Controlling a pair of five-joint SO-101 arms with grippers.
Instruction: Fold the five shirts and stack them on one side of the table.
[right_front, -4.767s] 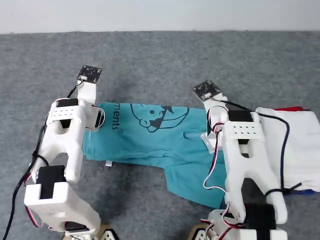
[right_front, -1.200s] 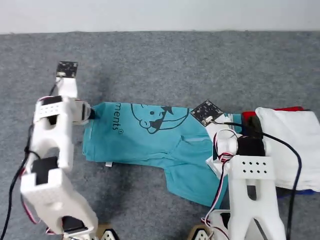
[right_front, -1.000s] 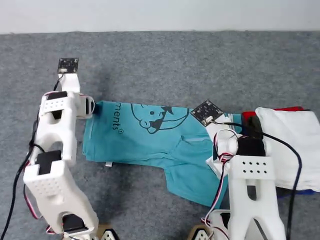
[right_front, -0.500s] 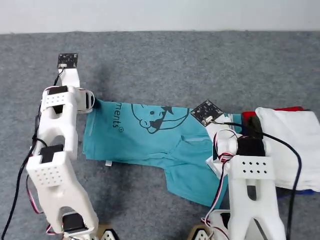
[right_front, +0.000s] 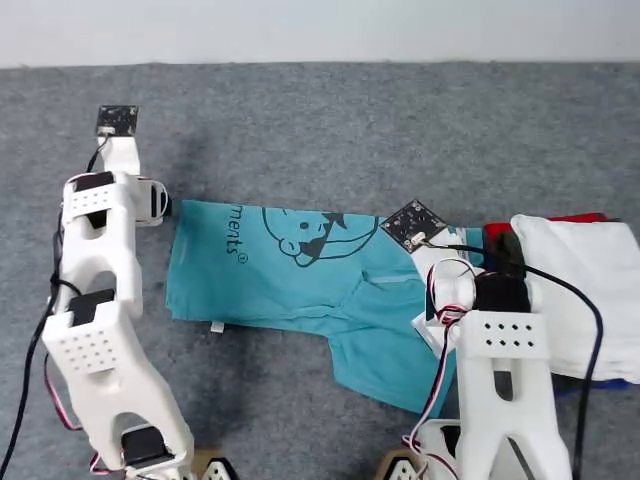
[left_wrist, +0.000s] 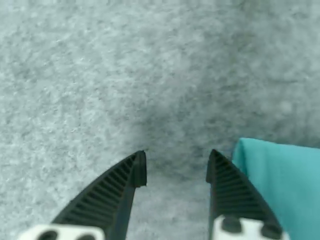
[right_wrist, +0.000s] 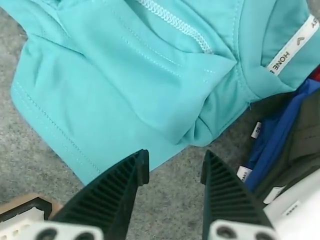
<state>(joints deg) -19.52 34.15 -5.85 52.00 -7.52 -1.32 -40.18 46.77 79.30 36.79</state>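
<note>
Teal shirt (right_front: 290, 285) is lying flat, print up, across the centre of the high view on the grey counter (right_front: 350, 120), w/ one part trailing toward lower centre-right. Left arm is standing along the left edge of that frame. Left pincer (left_wrist: 175, 167) is hanging spread over bare counter just beside the shirt's upper-left corner, gripping nothing. One finger (left_wrist: 227, 185) is sitting next to the teal edge; can't tell if it's touching. Right arm is rising from the lower right of the high view. Right pincer (right_wrist: 171, 167) is hanging spread above bunched teal fabric near the collar, also pinching nothing. Its wrist view is showing the collar label (right_wrist: 292, 45) and a blue garment (right_wrist: 272, 145) lying beside the teal cloth. At the right edge of the high view a folded white shirt (right_front: 590, 290) is sitting atop a pile, w/ red cloth (right_front: 575, 217) peeking out at its upper side.
</note>
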